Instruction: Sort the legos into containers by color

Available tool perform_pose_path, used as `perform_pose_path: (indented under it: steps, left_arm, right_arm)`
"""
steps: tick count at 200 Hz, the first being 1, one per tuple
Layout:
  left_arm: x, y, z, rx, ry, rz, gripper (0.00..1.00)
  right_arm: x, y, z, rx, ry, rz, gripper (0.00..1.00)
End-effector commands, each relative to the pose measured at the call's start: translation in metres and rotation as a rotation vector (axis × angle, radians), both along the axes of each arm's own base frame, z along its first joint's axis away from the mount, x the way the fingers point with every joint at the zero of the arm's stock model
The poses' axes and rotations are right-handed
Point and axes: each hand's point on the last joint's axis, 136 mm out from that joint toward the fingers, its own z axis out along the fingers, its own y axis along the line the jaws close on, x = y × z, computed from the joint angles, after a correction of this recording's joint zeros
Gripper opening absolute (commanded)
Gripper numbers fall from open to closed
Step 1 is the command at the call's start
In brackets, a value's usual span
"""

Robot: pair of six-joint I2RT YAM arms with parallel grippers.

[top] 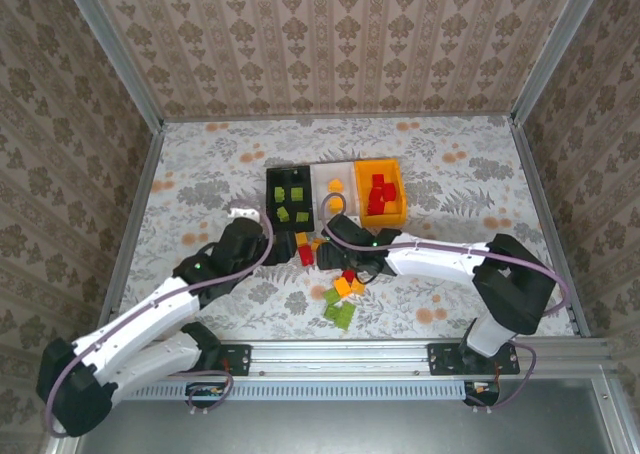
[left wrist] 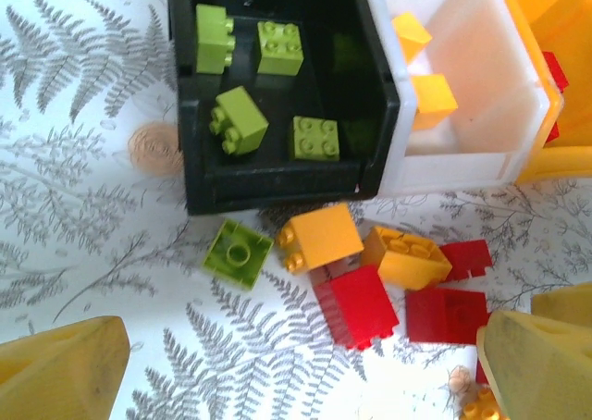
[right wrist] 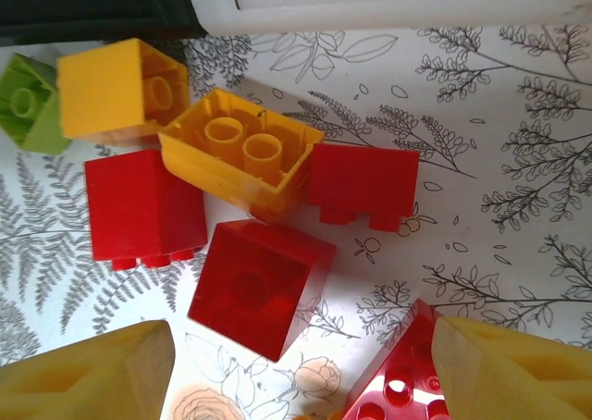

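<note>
Top external: containers (top: 270, 189) part-filled by colour; many legos (top: 342, 287) loose; left gripper (left wrist: 296, 383), right gripper (right wrist: 305, 383) wide, empty.

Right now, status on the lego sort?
Left gripper open, empty. Right gripper open above red brick. Green legos in black bin; mixed pile loose in front. Nothing blocking.
</note>
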Motion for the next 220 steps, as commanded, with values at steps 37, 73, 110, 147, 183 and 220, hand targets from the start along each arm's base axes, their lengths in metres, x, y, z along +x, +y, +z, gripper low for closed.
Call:
perform_pose_path:
  steps: [37, 73, 110, 147, 183, 220]
  left_arm:
    - [-0.016, 0.022, -0.015, -0.037, 0.025, 0.076, 1.0]
    - [-0.018, 0.024, -0.02, -0.032, 0.035, 0.077, 1.0]
    - [-0.018, 0.026, -0.021, -0.022, 0.033, 0.079, 1.0]
    - [-0.017, 0.026, -0.021, -0.022, 0.033, 0.081, 1.0]
    - [-0.018, 0.027, -0.023, -0.015, 0.037, 0.082, 1.0]
    - [-0.017, 0.027, -0.022, -0.019, 0.037, 0.082, 1.0]
  right_arm:
    - [0.018, 0.016, -0.004, -0.008, -0.017, -0.036, 0.68]
    - [0.019, 0.017, -0.01, -0.035, 0.004, -0.03, 0.57]
    - [0.015, 0.014, -0.017, -0.074, 0.032, -0.023, 0.47]
    - [0.015, 0.011, -0.017, -0.087, 0.029, -0.022, 0.51]
    - [0.014, 0.014, -0.02, -0.095, 0.043, -0.002, 0.59]
    - [0.015, 0.015, -0.023, -0.094, 0.048, 0.004, 0.45]
